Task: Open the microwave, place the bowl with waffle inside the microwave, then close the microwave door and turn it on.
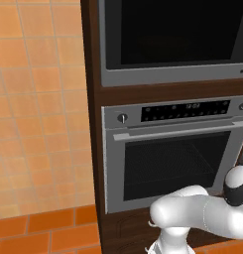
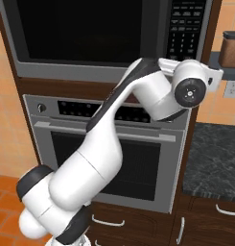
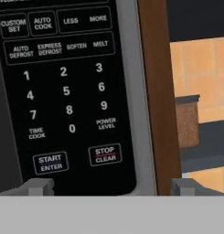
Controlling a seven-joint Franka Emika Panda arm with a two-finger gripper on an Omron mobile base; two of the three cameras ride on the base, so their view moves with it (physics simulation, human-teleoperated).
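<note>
Two appliances stacked in one dark brown wooden cabinet column (image 1: 93, 149).

Upper item: the microwave (image 2: 90, 38), large and built-in, with a grey metal frame. The microwave door (image 1: 177, 30), a flat glossy black glass panel with a thicker grey bottom strip, sits closed and flush. At its right edge, a black keypad panel (image 3: 63, 91) with white lettering: number keys, START ENTER and STOP CLEAR at the bottom row.

Lower item: grey oven (image 1: 172, 158) with one round knob at left, a dark display strip, a horizontal bar handle and a mesh window; door closed.

White robot arm (image 2: 104, 149) with dark joints, bent upward in front of the oven, its wrist level with the microwave's lower right corner. Gripper (image 3: 112, 186): small grey finger tips spread wide apart, nothing between them, facing the keypad close up; one tip below the START ENTER key, the other beyond the cabinet's brown edge.

Surroundings: orange tiled wall (image 1: 38, 99); dark speckled countertop (image 2: 215, 158) to the right of the column; brown box-shaped object (image 2: 230, 48) on a grey shelf above it.
</note>
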